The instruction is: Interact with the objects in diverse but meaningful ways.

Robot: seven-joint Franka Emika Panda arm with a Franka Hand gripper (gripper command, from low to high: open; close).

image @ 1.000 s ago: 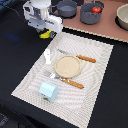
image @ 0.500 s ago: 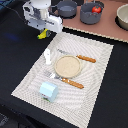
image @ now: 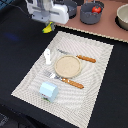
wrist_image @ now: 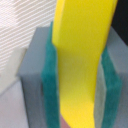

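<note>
A black table carries a striped placemat with plate and cutlery set. My claw, at the back, pinches the banana, apparently lifted; placing it remains.

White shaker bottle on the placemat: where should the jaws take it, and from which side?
Probably from straight above. The white shaker bottle looks to be standing upright on the placemat, apart from the tan plate and the fork. Close the jaws across its narrow body just below the top. First the gripper must put down the yellow banana it holds.
</note>
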